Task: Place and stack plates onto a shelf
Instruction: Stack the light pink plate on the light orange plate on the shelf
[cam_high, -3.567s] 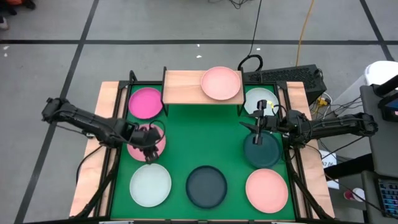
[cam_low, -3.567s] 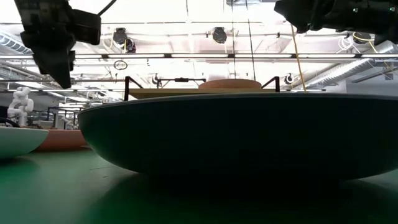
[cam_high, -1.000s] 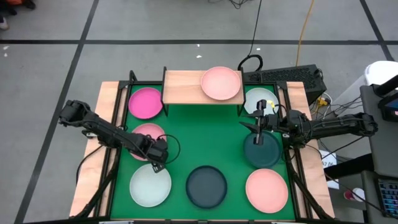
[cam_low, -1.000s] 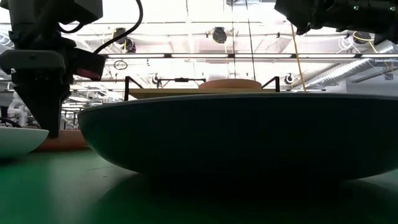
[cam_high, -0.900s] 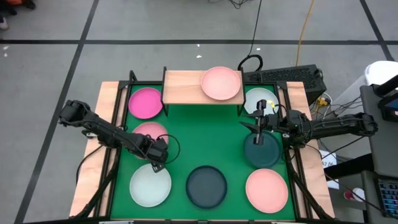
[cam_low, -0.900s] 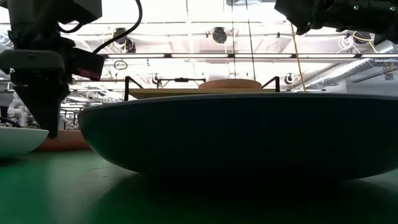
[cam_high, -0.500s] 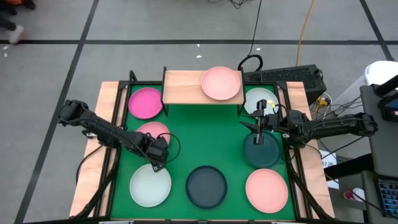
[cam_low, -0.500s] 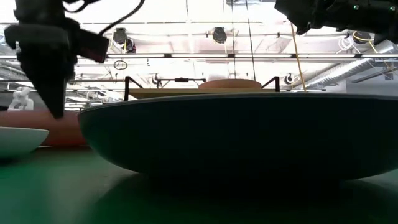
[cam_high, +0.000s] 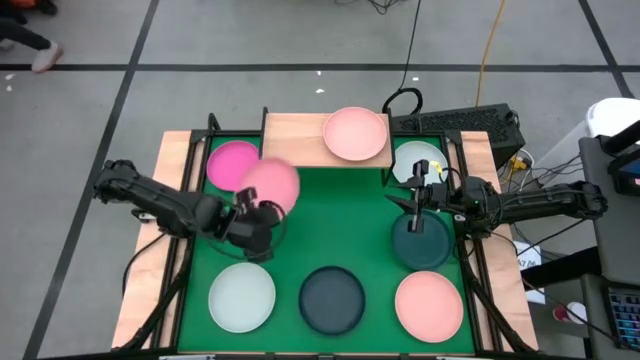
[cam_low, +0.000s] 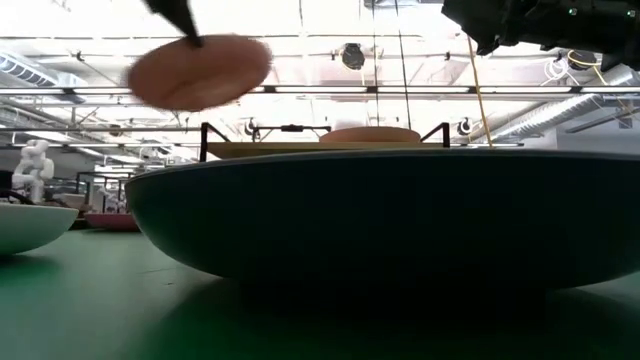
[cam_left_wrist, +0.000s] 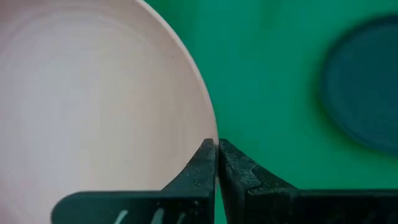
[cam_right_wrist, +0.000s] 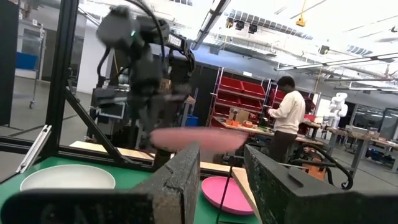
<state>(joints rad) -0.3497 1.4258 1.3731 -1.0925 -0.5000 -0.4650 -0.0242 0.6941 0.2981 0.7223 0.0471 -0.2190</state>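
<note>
Aloft, the left pincer (cam_high: 247, 206) grips a pink plate (cam_high: 270, 185) by its rim; the shelf (cam_high: 292, 140) lies just beyond, while the right pincer (cam_high: 415, 197) waits open.

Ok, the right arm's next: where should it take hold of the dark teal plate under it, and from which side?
Grip the rim of the dark teal plate, as the left gripper grips the dusty pink plate. It lies flat on the green mat, so only the raised edge gives purchase. Come down from above with one finger each side of the rim on the edge nearest the open right gripper.
</note>
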